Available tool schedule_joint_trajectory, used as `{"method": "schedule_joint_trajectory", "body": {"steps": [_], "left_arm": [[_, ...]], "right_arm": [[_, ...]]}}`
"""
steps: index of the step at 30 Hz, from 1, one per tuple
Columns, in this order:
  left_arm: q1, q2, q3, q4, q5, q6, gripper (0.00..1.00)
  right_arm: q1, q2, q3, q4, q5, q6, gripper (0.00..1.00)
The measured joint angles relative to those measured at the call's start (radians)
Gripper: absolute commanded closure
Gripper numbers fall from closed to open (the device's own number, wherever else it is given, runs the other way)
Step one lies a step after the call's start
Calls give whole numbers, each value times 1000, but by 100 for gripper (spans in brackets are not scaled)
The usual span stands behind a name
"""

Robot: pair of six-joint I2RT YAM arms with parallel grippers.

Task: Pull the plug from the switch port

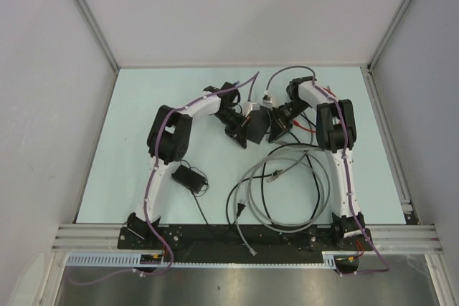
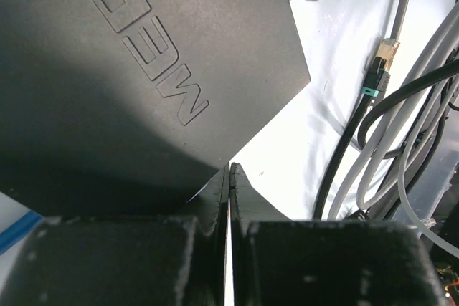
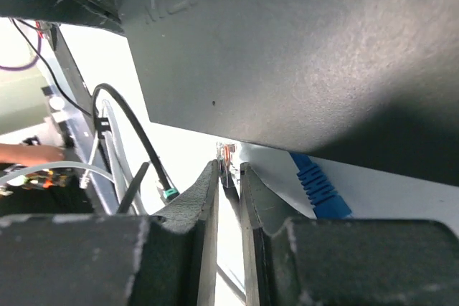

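black left fingers point(image 2: 229, 174) are pressed almost together, tips at a corner of the switch point(image 2: 143, 69), which sits tilted above the table point(image 2: 308, 141) between both arms; you can't tell if they grip it. your right fingers point(image 3: 228, 171) are narrowed onto the clear plug point(image 3: 228, 154) at the switch's edge, dead ahead, so the pull likely runs straight back along them.

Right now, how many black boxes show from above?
2: the switch, between left gripper and right gripper; the adapter brick, beside the left arm. Cables might hide more.
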Motion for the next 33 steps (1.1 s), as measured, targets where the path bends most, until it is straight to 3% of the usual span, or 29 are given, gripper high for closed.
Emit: {"method": "schedule_joint_trajectory", "body": {"steps": [10,14,21,23,24,25,26,27,28,31,33], "left_arm": [[2,-11,6,-3,-16,26,100],[13,-58,10,-3,-37,35,100],[70,-217,11,10,-89,43,99],[99,-259,0,20,-105,44,95],[117,-280,-8,21,-115,44,92],[132,-294,-16,23,-127,45,82],[156,-310,-27,24,-142,43,73],[174,-320,-34,25,-156,47,64],[196,-329,-43,27,-177,44,40],[262,-339,-62,37,-273,39,1],[297,-340,-73,49,-366,32,1]], "right_arm": [[-47,-3,91,-12,-8,-31,94],[-102,-57,117,12,-3,32,93],[-248,-166,265,277,121,282,93],[-283,-175,299,357,190,340,92],[-299,-180,306,396,226,365,89],[-310,-182,306,421,257,383,82],[-321,-183,306,441,297,402,70],[-328,-183,306,455,331,419,48],[-333,-183,296,469,367,436,41],[-332,-186,242,494,452,474,28],[-323,-187,193,505,502,498,21]]}}
